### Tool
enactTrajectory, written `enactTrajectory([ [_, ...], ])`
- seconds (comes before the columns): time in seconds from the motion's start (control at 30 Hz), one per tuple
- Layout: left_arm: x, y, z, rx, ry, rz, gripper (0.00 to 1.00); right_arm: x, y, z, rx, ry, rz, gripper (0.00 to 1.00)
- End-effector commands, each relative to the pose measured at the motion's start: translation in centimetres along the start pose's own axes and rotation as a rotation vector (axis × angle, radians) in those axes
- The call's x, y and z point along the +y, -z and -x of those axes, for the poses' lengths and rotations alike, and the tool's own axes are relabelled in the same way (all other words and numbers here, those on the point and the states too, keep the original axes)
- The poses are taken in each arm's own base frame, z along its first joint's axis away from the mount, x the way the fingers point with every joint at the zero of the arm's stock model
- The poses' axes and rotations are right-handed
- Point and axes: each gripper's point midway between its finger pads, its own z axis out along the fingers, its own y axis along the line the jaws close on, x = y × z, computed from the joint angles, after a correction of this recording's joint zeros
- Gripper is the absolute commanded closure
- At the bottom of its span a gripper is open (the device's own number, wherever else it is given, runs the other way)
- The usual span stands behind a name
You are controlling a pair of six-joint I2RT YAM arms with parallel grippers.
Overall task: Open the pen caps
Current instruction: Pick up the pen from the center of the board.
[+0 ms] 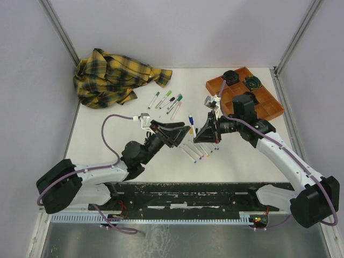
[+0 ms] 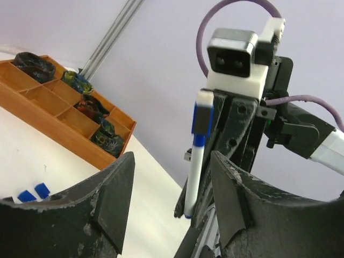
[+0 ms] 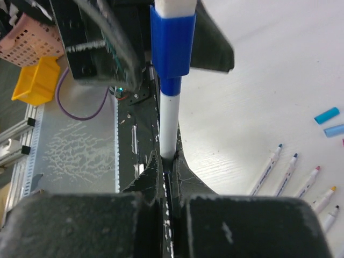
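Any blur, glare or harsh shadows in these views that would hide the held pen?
Top external: even light, soft shadows, sharp. Left wrist: the pen is crisp, the orange tray slightly soft. Right wrist: the blue cap is sharp, the right gripper dark and blurred near the lens; no glare.

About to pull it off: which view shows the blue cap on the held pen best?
Right wrist: the blue cap is large and sharp, above the right gripper clamping the pen. Left wrist shows it smaller; top external, a speck.

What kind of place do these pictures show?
Probably a lab robot test cell: a white table walled by plain panels on metal posts, left arm and right arm bolted at its near edge.
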Motion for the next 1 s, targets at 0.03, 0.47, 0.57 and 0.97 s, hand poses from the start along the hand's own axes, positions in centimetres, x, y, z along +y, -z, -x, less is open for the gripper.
enactTrajectory([
  [0.03, -1.3, -1.1, -0.8, 0.214, -0.013, -0.038, 0.35, 0.9, 1.0, 0.3, 0.05, 0.167, -0.009, 1.0],
  [0.47, -2.6, -1.7, -2.8, 0.351, 0.0, -0.129, 0.57, 0.9, 1.0, -0.1, 0.061, 0.17, 0.007, 1.0],
  [0.57, -2.9, -2.0, -3.1, 0.356, 0.015, -0.155, 0.72, 0.9, 1.0, -0.1, 0.063, 0.172, 0.007, 1.0],
  [0.97, -3.0, -2.3, -2.1, 0.288, 0.017, -0.167, 0.97, 1.1, 0.9, 0.0, 0.058, 0.151, 0.012, 0.9],
])
